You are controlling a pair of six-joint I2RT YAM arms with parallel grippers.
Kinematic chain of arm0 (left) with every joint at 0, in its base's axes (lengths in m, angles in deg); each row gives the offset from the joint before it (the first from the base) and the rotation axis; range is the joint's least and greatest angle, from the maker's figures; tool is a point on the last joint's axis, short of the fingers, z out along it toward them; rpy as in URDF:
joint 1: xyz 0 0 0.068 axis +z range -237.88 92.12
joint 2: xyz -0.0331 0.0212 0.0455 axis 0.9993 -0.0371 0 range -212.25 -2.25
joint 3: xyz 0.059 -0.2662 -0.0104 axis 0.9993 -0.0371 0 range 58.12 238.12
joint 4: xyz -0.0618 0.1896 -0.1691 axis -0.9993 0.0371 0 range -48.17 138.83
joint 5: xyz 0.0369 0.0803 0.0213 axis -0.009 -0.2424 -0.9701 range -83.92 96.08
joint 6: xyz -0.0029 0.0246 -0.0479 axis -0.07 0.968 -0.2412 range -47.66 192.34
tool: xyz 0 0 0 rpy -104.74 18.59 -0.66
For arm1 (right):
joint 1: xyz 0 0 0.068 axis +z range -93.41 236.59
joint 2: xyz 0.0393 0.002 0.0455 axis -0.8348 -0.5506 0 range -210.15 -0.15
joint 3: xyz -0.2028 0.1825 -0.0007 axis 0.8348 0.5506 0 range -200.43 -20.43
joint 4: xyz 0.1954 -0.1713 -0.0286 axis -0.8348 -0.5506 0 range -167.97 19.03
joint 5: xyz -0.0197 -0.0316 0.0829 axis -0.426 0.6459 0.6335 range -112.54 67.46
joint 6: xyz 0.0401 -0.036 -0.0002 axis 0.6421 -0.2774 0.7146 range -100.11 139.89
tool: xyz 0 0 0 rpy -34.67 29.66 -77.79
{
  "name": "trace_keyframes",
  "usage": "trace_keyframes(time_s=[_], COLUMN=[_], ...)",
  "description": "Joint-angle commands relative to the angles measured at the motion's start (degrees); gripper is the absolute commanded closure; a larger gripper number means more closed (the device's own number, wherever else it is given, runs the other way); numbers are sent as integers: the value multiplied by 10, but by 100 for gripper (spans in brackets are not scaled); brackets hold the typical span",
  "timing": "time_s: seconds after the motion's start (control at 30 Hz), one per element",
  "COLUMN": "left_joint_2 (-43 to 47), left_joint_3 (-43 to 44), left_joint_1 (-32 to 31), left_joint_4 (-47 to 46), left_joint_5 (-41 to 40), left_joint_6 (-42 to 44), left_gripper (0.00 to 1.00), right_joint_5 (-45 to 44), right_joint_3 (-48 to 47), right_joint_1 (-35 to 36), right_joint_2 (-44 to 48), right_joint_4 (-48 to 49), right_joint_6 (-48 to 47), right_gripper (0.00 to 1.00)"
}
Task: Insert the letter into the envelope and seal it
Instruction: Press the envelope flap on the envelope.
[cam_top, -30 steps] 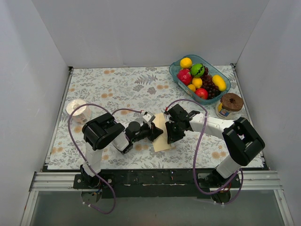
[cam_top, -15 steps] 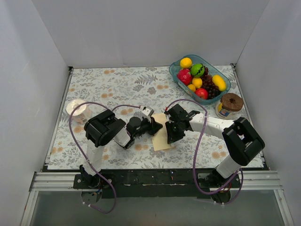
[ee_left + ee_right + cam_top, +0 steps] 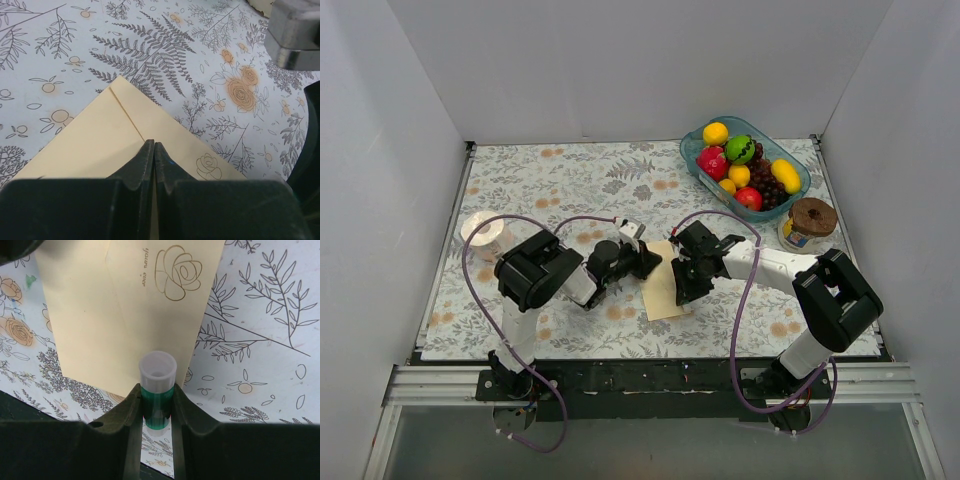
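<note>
The cream-yellow envelope [image 3: 665, 290] lies flat on the floral table between the two arms. It also shows in the left wrist view [image 3: 95, 145] and, with a gold rose print, in the right wrist view [image 3: 125, 315]. My left gripper [image 3: 653, 262] is shut, with its tips [image 3: 151, 146] over the envelope's fold line near a corner. My right gripper [image 3: 683, 285] is shut on a green glue stick [image 3: 158, 395], whose white end points at the envelope's near edge. The salmon-peach letter is not in view.
A blue dish of fruit [image 3: 792, 190] stands at the back right. A jar with a cork lid [image 3: 809, 222] is beside it. A white roll [image 3: 483, 232] sits at the left. White walls close in the table on three sides.
My left gripper has slid along the envelope's left side, away from the near edge toward its far corner. The right arm and the glue stick have not moved.
</note>
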Motion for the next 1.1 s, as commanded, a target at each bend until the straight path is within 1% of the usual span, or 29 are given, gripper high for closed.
trace_keyframes(time_s=[0.0,0.07,0.27,0.4,0.57,0.6,0.67,0.7,0.73,0.77,0.83,0.87,0.93,0.97,1.0,1.07], left_joint_2=[80,114,207,259,317,334,349,363,370,376,397,405,421,441,451,485], left_joint_3=[1,9,24,46,55,57,64,68,71,74,85,89,97,99,99,94], left_joint_1=[3,3,3,3,2,2,4,4,5,6,8,10,14,15,18,19], left_joint_4=[82,105,163,236,308,336,366,394,409,421,454,462,476,476,466,445], left_joint_5=[-27,-28,-41,-51,-94,-99,-106,-107,-103,-93,-82,-65,-36,-20,32,82], left_joint_6=[34,45,44,54,24,18,-2,-8,-15,-29,-47,-63,-78,-84,-91,-101], left_gripper=[100,100,100,100,93,92,86,84,82,77,71,61,47,42,37,34], right_joint_5=[-27,-24,-23,-18,-6,-2,6,12,29,41,83,99,144,161,177,206], right_joint_3=[-4,-6,-17,-42,-91,-96,-107,-108,-108,-105,-88,-78,-49,-39,-31,-10], right_joint_1=[4,4,4,4,4,4,3,4,4,4,4,4,4,3,4,4], right_joint_2=[-22,-23,-2,19,71,79,106,115,133,143,176,190,230,243,257,293], right_joint_4=[-9,-7,0,-5,-5,-5,-1,1,7,12,30,55,77,96,105,124], right_joint_6=[-9,-9,-7,-7,-14,-16,-24,-30,-42,-54,-75,-96,-117,-138,-148,-158], right_gripper=[99,99,99,99,99,99,99,99,99,99,99,99,99,99,99,99])
